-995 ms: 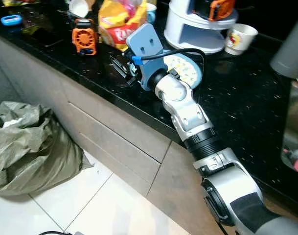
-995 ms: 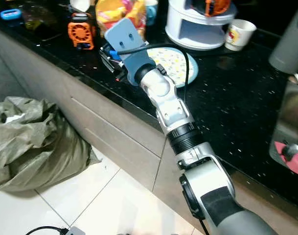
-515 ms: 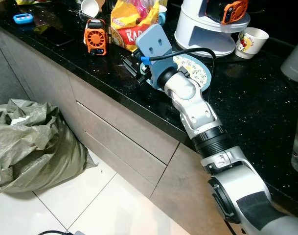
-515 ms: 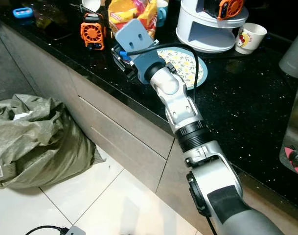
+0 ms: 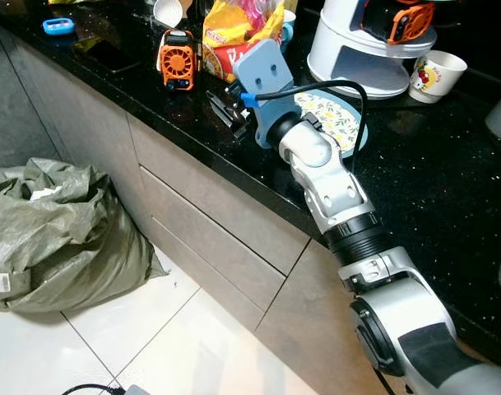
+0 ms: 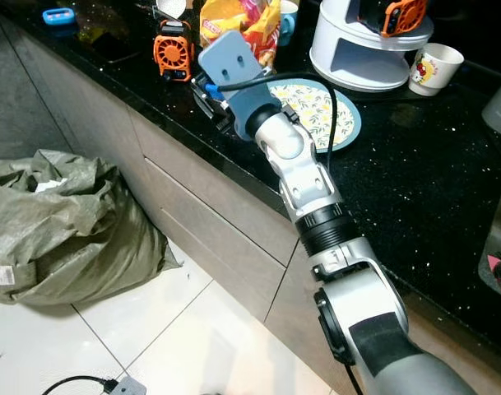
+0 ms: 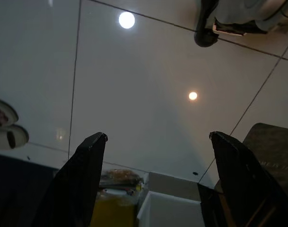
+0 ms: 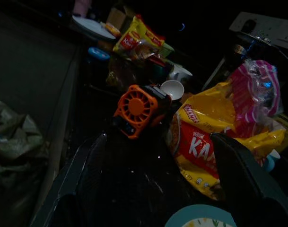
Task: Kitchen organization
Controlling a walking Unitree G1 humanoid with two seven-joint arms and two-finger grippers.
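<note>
setting: black speckled tabletop (image 5: 415, 189) over grey drawer fronts (image 5: 209, 239), white tiled floor below.
right tool: right tool (image 5: 227, 109) hovers low over the tabletop near its front edge, fingers spread apart and holding nothing; the right wrist view shows them wide with bare black surface between.
left tool: left tool (image 7: 153, 184) hangs idle, fingers apart, looking onto pale floor tiles.
key relation: orange fan (image 5: 176, 60) lies just beyond the right tool, out to the robot's left and a little further back on the tabletop; it stands upright, grille towards the front edge. the right arm is plainly the nearer one, and looks to be lining up on it, though the task line names no single thing.
close neighbours: yellow snack bag (image 5: 234, 37) leans just beside the fan on its right, near enough to catch a finger; patterned plate (image 5: 336, 123) sits under and behind the wrist.
further out: white two-tier stand (image 5: 369, 66) with a second orange gadget (image 5: 406, 20) on top, printed cup (image 5: 435, 74) beside it, tipped white cup (image 5: 168, 12) behind the fan, blue item (image 5: 59, 25) at the far left.
floor: green sack (image 5: 53, 230) slumped by the cabinets.
</note>
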